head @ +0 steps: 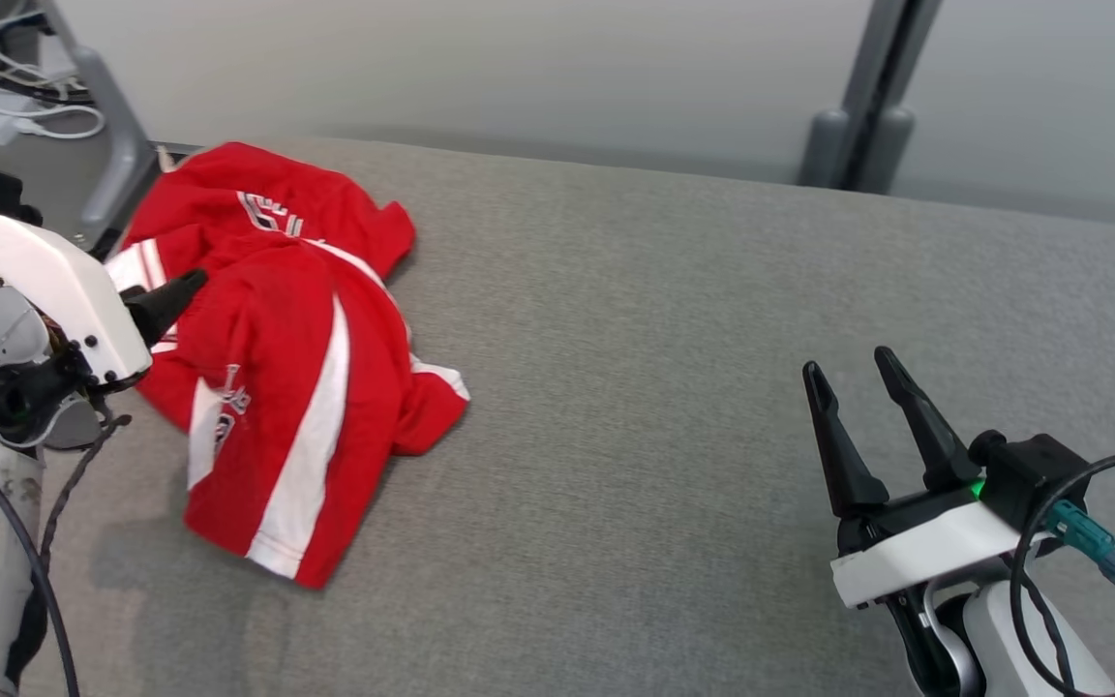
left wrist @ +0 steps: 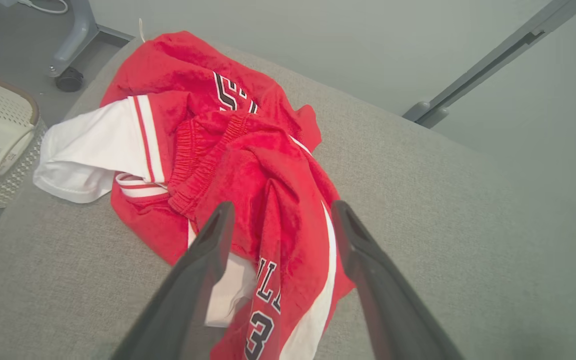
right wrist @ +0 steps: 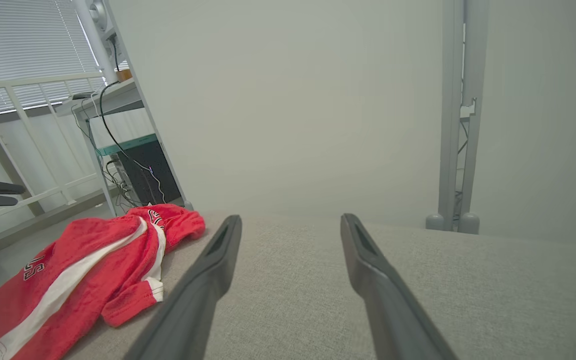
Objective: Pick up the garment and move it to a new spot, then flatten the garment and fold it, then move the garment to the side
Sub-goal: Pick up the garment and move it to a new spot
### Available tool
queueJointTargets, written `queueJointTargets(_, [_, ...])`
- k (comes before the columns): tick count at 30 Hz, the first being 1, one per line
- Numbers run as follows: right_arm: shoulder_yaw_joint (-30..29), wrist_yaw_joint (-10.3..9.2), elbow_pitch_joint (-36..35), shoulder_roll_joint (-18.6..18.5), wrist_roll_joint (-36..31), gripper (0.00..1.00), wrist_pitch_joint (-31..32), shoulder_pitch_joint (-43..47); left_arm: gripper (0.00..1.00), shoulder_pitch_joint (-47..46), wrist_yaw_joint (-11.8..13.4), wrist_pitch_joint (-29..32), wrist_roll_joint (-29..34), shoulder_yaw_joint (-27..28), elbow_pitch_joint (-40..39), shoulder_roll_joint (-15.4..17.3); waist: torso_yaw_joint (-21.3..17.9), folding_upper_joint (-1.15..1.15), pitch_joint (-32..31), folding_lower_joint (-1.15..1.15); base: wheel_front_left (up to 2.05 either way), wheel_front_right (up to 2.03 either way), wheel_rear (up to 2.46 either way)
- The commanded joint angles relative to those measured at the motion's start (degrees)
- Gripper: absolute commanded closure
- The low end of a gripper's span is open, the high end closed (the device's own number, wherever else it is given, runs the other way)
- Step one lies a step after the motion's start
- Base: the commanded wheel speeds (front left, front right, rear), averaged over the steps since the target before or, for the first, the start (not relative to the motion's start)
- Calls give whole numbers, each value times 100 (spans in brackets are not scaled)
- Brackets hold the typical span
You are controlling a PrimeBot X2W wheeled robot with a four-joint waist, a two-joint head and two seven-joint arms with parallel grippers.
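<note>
I note the crumpled red-and-white mesh garment (head: 267,358) on the grey fabric tabletop (head: 664,339), long axis toward me, left claw (left wrist: 283,210) released just over it, right claw (head: 848,366) released, well right of it.

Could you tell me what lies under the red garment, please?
The red garment lies crumpled on the grey cushioned surface, which shows beside it. Whether anything sits beneath the folds cannot be seen: the cloth covers that patch.
</note>
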Motion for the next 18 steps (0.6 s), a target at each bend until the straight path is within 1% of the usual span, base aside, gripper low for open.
queueJointTargets(1, [-2,13,18,-20,11,0,-43,-50,0,-91,22,45,-17,14,65,51,-198,0,159,0,0,0,0])
queueJointTargets(5, [31,13,10,-28,0,0,-41,-169,0,-306,106,414,-142,57,487,149,-461,0,328,0,0,0,0])
queueJointTargets(9, [73,13,-2,-35,-4,0,-36,-263,0,-453,134,577,-188,90,821,274,-684,0,492,0,0,0,0])
queueJointTargets(11, [88,13,-4,-36,-10,0,-36,-313,0,-518,160,654,-246,126,959,273,-776,0,566,0,0,0,0])
queueJointTargets(15, [113,13,-6,-32,-3,0,-36,-392,0,-564,225,888,-207,72,1250,411,-946,0,698,0,0,0,0])
queueJointTargets(18, [114,13,-11,-22,7,0,-36,-440,0,-569,249,1074,-259,64,1426,432,-1040,0,760,0,0,0,0])
